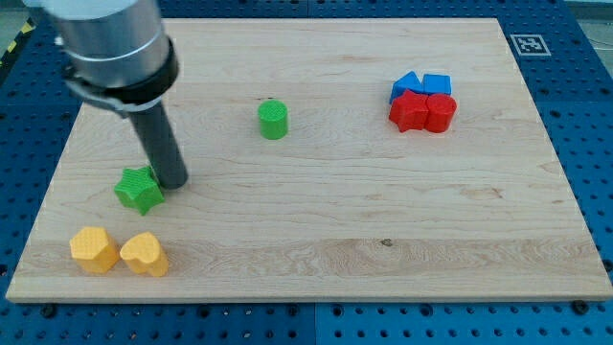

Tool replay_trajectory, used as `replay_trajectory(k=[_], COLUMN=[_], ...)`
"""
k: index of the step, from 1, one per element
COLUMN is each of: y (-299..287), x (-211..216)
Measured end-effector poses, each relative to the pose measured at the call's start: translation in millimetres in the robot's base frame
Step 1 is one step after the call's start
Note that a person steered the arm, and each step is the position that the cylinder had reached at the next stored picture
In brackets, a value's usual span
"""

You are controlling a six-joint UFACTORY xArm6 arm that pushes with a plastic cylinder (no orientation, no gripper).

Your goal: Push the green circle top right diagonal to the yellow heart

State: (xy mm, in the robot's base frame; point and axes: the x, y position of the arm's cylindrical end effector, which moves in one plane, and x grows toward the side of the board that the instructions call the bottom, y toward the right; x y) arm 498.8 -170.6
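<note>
In the camera view you're still at the approach: my tip [175, 182] rests just beside the green star [140, 189], well left of the green circle [273, 119], which needs pushing down-left to sit up-right of the yellow heart [145, 254]; the rod stands near-upright, with no claw to open or close.

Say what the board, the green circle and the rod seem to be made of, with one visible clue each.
Board: pale wood, matte; grain lines and a small knot show.
Green circle: probably plastic, matte; even colour, faint ridged sides, perhaps printed.
Rod: dark, smooth, slight sheen; metal or plastic, unclear. My tip sits right beside the green star.
</note>
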Motion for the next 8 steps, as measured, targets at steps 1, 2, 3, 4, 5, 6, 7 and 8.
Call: replay_trajectory(k=[1, 2, 3, 4, 5, 6, 7, 8], y=[-31, -41, -41, -27, 58, 155, 194, 185], x=[24, 33, 5, -22, -3, -3, -58, -108])
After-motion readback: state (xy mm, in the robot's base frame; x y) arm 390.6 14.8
